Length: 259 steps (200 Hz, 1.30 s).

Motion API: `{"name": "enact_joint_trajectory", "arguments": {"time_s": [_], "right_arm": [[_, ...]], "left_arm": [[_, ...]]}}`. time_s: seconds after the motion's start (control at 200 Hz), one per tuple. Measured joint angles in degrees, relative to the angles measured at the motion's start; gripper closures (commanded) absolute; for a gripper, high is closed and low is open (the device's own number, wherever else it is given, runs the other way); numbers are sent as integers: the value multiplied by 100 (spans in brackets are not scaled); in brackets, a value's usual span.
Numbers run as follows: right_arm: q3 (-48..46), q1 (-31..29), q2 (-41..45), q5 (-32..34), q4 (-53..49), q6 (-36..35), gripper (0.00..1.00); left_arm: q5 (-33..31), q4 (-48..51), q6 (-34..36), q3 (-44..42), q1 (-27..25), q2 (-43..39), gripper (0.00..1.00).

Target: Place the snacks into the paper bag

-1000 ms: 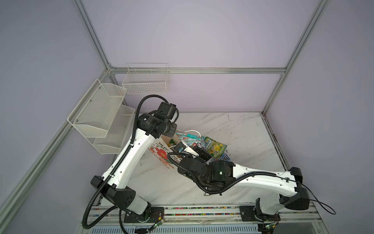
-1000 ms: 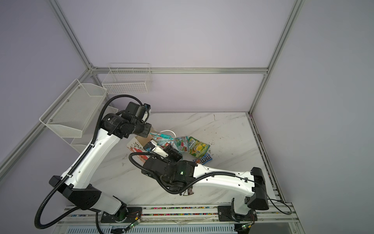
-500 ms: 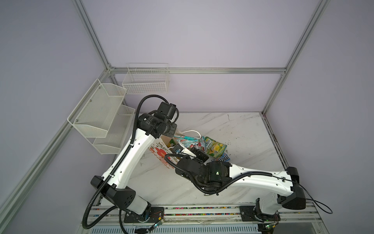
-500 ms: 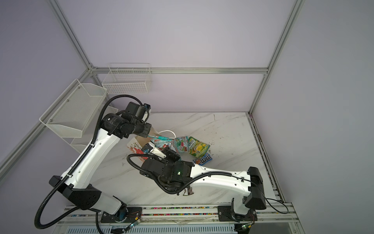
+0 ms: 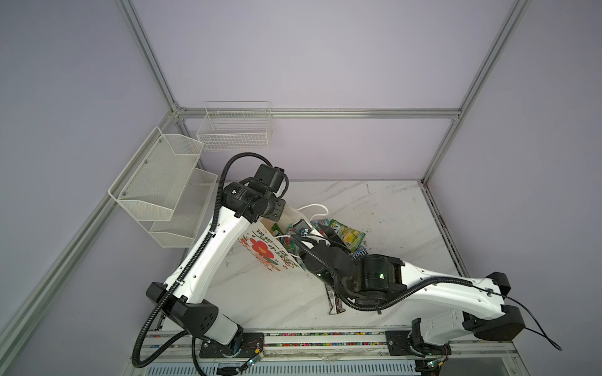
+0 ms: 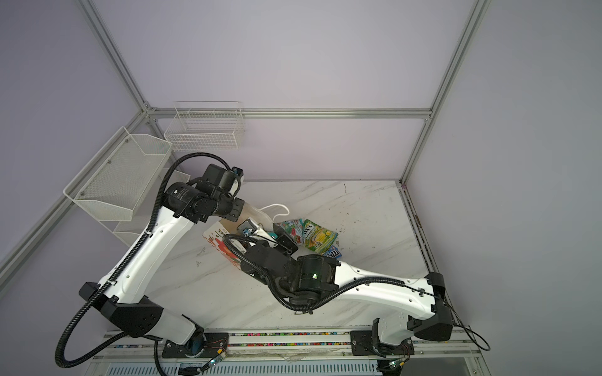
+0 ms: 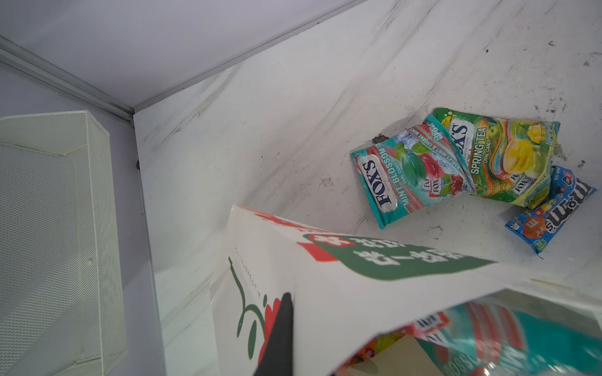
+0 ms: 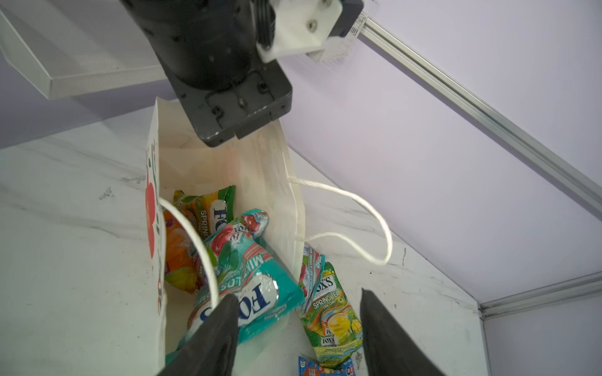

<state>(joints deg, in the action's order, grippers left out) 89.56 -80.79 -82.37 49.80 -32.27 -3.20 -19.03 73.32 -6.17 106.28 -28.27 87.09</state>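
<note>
Left end effector (image 8: 224, 128): jaws closed on the top rim of the paper bag (image 5: 264, 250), holding the mouth open. In the left wrist view one black finger (image 7: 280, 325) lies against the printed outer face.

Right end effector (image 8: 298, 294): jaws wide apart, gripping nothing. It sits right at the bag mouth, facing in.

Teal FOX'S Mint Blossom packet (image 8: 250, 286): in the bag mouth, directly ahead of the right end effector, with its near edge against one finger (image 8: 215, 328). Cannot tell whether it rests on the bag wall. A white cord handle (image 8: 192, 234) crosses in front of it.

Deeper in the bag, beyond that packet: a FOX'S Spring Tea packet (image 8: 208, 208) and an orange packet (image 8: 177, 250).

Outside the bag, on the table (image 5: 384, 211) just beside the right end effector's other finger: a second Spring Tea packet (image 7: 501, 159) overlapping a second Mint Blossom packet (image 7: 400, 175), with the blue m&m's packet (image 7: 550, 215) partly under the Spring Tea one.

Dark-brown wrapper (image 5: 334, 299): on the table under the right forearm, well behind the end effector.
</note>
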Motion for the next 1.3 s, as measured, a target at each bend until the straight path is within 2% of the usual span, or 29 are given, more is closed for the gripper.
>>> {"name": "enact_joint_trajectory", "arguments": {"time_s": [0.35,0.415,0.585,0.745,0.995,1.295], "right_arm": [[-179,184,684,-380,188,450,24],[-297,485,815,-656,192,667,23],[-723,1840,1104,-1875,173,1410,23],[-1102,2470,1143,-3062,149,1917,24],[-1561,2680,815,-4207,166,2319,29],[-1956,2682,614,-4809,385,2603,37]], "left_arm": [[-4,17,0,0,0,0,100],[-4,17,0,0,0,0,100],[-4,15,0,0,0,0,100],[-2,15,0,0,0,0,100],[-2,15,0,0,0,0,100],[-2,15,0,0,0,0,100]]}}
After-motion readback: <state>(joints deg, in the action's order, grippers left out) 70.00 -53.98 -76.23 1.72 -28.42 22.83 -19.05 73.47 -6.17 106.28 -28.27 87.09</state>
